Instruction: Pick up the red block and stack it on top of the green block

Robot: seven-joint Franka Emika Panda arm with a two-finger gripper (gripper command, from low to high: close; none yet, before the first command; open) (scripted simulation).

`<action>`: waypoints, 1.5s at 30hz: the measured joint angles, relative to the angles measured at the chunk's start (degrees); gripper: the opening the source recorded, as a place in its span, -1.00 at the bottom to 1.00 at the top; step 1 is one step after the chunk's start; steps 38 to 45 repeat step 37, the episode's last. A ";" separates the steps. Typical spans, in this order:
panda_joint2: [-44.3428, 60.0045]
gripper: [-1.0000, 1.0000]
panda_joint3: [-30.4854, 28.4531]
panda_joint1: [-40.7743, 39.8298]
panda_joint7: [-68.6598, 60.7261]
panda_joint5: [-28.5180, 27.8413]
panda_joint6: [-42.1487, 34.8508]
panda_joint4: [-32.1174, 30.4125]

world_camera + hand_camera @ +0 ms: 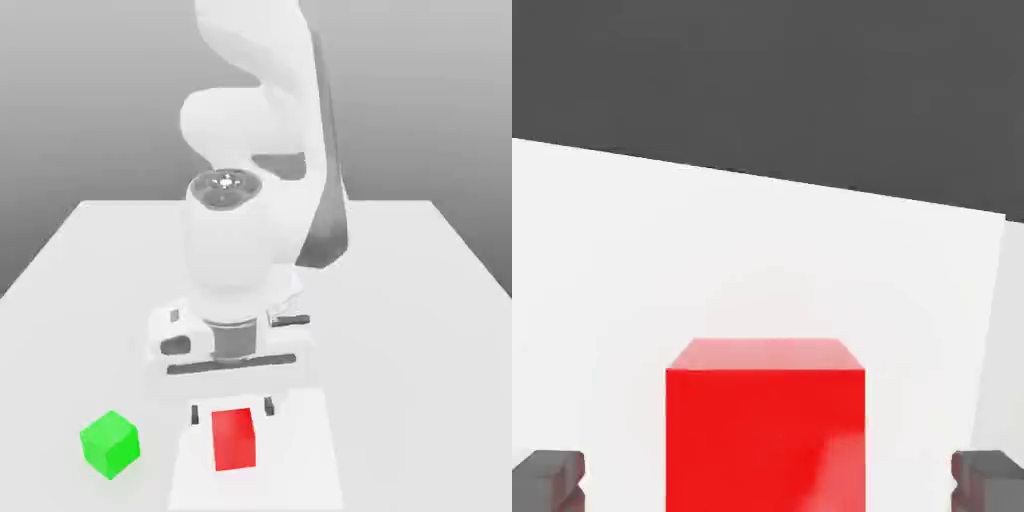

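Observation:
The red block (233, 438) rests on the white table near its front edge. My gripper (231, 409) hangs just over it, open, with one dark fingertip on each side of the block and a gap to both. In the hand view the red block (766, 430) sits midway between the two fingertips (550, 478), and nothing is gripped. The green block (110, 444) stands on the table at the exterior view's left of the red one, about a block's width and a half away.
The white arm (250, 180) rises behind the gripper over the middle of the table (420, 300). The table's front edge lies close to both blocks.

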 joint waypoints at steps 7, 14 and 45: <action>1.83 -1.00 0.55 -0.49 -0.13 0.19 1.51 0.26; -9.65 -1.00 -1.39 0.16 1.85 -2.42 -8.41 -1.25; -9.27 1.00 -7.77 -12.71 3.39 -0.88 -13.99 4.64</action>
